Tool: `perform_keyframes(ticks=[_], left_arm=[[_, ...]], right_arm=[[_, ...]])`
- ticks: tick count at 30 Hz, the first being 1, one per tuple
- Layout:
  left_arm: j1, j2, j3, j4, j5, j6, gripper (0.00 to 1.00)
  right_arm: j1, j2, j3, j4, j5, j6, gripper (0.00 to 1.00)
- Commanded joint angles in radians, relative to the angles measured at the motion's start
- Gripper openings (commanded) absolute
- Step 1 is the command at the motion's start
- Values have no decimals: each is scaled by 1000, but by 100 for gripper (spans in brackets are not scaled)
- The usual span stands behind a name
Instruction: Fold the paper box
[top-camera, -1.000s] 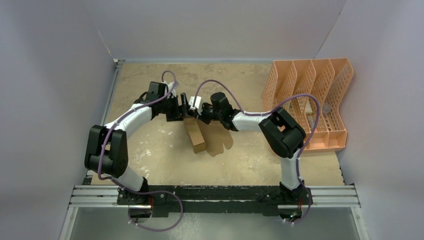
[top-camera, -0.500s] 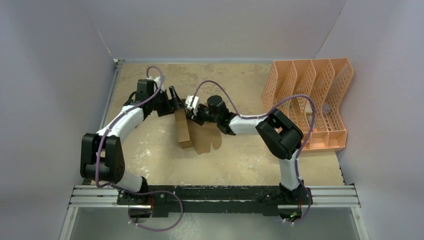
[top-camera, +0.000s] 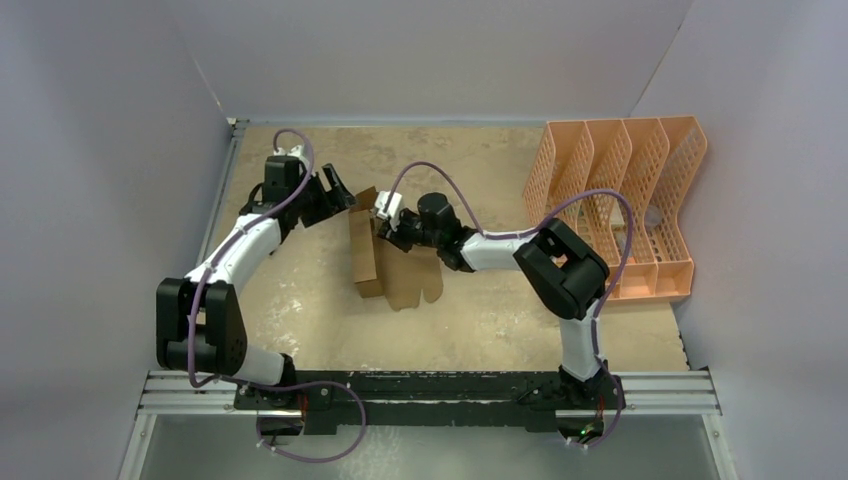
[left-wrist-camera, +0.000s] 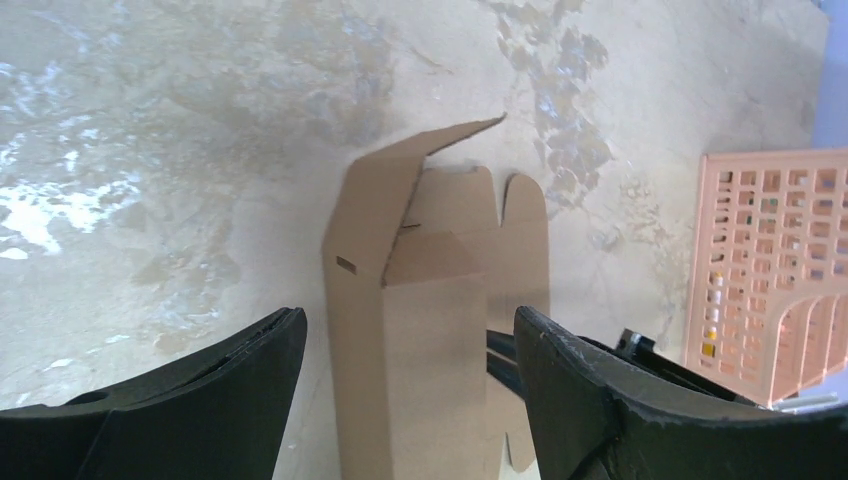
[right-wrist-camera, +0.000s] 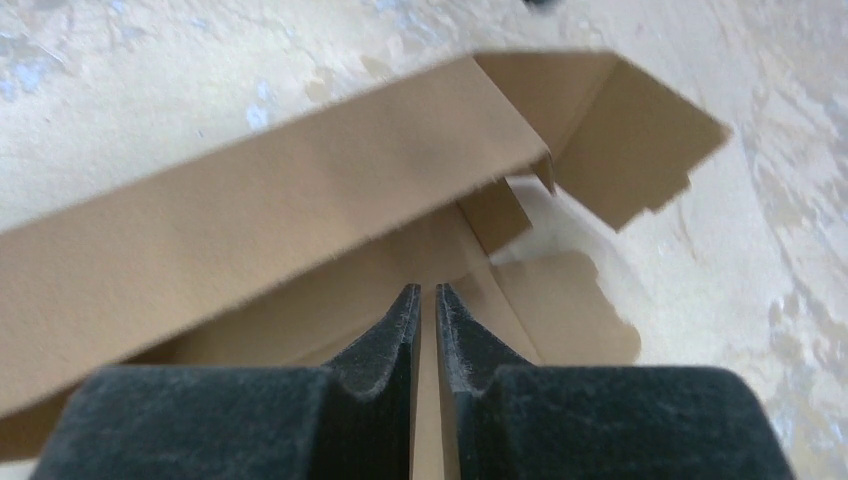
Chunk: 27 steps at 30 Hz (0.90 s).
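Observation:
The paper box (top-camera: 365, 255) is brown cardboard, partly folded, with one long wall raised and flat flaps with rounded tabs (top-camera: 412, 280) lying to its right. My left gripper (top-camera: 338, 196) is open, just left of and beyond the box's far end, not touching it. In the left wrist view the box (left-wrist-camera: 420, 340) stands ahead between the spread fingers (left-wrist-camera: 405, 320). My right gripper (top-camera: 385, 226) is shut and its tips reach into the box's far end. In the right wrist view its fingertips (right-wrist-camera: 427, 290) sit under the raised wall (right-wrist-camera: 300, 210), against the inner cardboard.
A peach-orange perforated file organizer (top-camera: 620, 200) stands at the right side of the table, and also shows in the left wrist view (left-wrist-camera: 765, 260). White walls close in the back and both sides. The arm bases and rail lie along the near edge.
The left gripper has drawn back to the left, off the box's end, and stands open. The box has shifted left, and an end flap now stands up.

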Motion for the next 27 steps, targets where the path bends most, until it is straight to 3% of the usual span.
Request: perform_keyframes(ticks=[1, 8, 15, 21, 27], left_arm=[[12, -15, 55, -6, -57, 13, 76], [12, 67, 85, 42, 27, 14, 76], [10, 289, 259, 83, 159, 63, 76], [-10, 431, 374, 67, 288, 123, 76], [-115, 500, 435, 5, 414, 196, 74]], right_arm=[[-74, -98, -31, -14, 10, 5, 16], [-162, -60, 81, -161, -93, -62, 31], [-162, -53, 60, -140, -114, -39, 43], [-162, -101, -7, -123, -70, -28, 51], [-164, -183, -106, -109, 34, -35, 54]])
